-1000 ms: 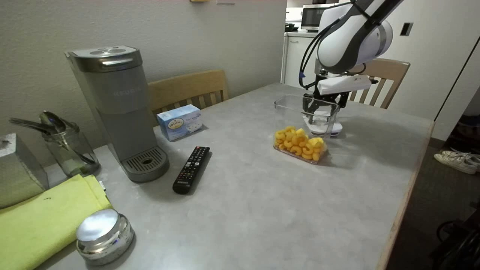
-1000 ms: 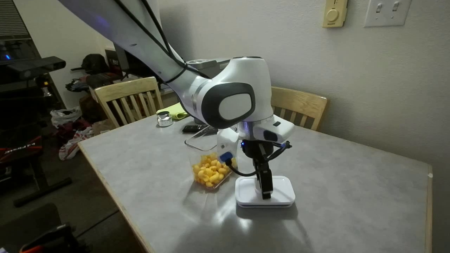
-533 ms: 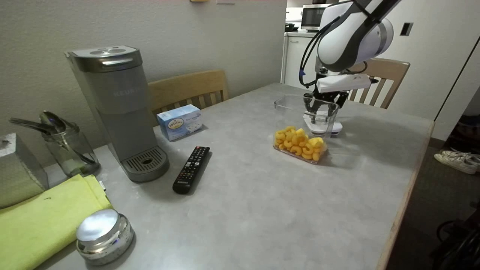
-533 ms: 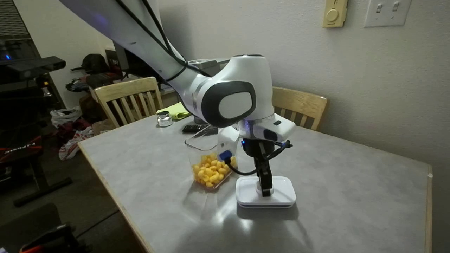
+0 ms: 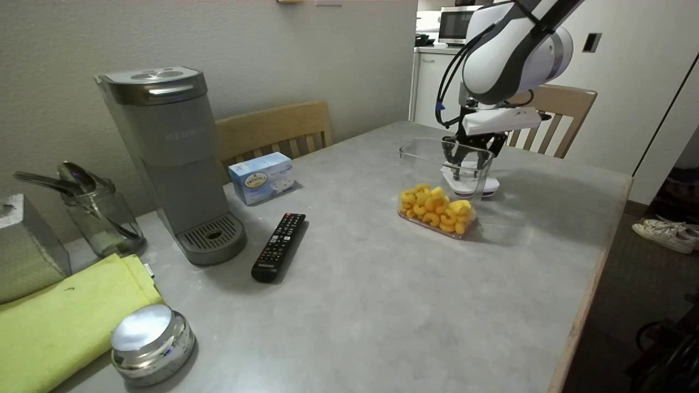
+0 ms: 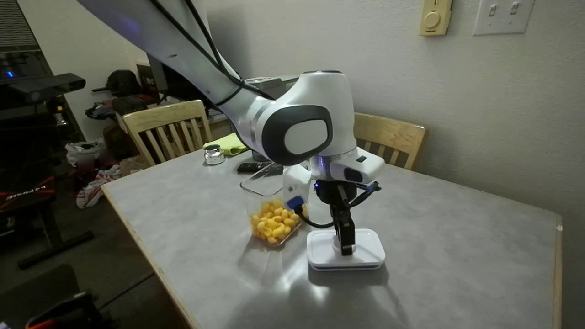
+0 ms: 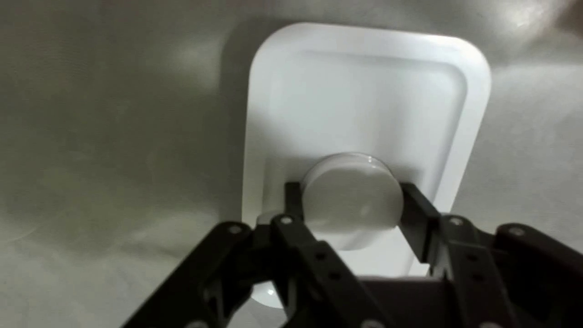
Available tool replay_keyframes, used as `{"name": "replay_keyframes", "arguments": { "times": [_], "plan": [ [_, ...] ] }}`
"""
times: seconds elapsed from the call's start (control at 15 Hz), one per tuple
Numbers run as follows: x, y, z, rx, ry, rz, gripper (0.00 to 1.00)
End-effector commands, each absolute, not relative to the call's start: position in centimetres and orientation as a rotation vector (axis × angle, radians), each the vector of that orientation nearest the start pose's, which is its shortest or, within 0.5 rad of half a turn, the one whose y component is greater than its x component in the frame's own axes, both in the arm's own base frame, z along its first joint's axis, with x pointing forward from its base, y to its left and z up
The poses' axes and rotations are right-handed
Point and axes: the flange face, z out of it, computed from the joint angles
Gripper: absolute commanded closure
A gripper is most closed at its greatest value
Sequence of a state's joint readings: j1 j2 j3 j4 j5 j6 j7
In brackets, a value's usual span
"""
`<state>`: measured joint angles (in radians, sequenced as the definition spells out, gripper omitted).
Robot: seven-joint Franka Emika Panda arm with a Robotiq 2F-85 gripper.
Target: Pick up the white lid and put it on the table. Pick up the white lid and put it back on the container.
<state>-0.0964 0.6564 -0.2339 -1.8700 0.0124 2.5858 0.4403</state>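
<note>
The white lid (image 6: pixel 320 249) lies flat at the table (image 6: pixel 457 256) surface; I cannot tell whether it is slightly raised. It also shows behind the container in an exterior view (image 5: pixel 490 187) and fills the middle of the wrist view (image 7: pixel 355 105). It has a round knob in its middle. My gripper (image 7: pixel 350 200) has both black fingers against the sides of this knob, shut on it. The gripper points down in an exterior view (image 6: pixel 347 249). The clear container (image 5: pixel 420 170) stands upright and uncovered beside the lid, with orange-yellow snacks inside. It shows partly behind the wrist in an exterior view (image 6: pixel 256 201).
A black remote (image 5: pixel 278 248), a blue tea box (image 5: pixel 262 178) and a grey coffee maker (image 5: pixel 169 153) stand farther along the table. A silver tin (image 5: pixel 153 346), a yellow cloth (image 5: pixel 76 316) and a jar with cutlery (image 5: pixel 104 218) are at the far end.
Over the last second my gripper has stayed at the same height, and the lid has barely moved. The container has not moved.
</note>
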Motion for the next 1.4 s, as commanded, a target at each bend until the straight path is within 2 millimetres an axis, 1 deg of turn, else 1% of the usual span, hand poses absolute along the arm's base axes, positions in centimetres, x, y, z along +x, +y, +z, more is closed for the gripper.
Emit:
{"name": "replay_keyframes", "arguments": {
  "times": [0.0, 0.2, 0.6, 1.07, 1.33],
  "plan": [
    [60.5, -19.9, 18.9, -3.087, 1.003, -0.131, 0.71],
    [60.8, -19.6, 20.0, -3.147, 0.830, -0.132, 0.71],
    [61.4, -19.3, 23.7, -3.196, 0.564, -0.177, 0.71],
    [61.7, -18.8, 28.2, -3.213, 0.306, -0.171, 0.71],
    [62.0, -18.3, 30.4, -3.217, 0.191, -0.187, 0.71]
  ]
}}
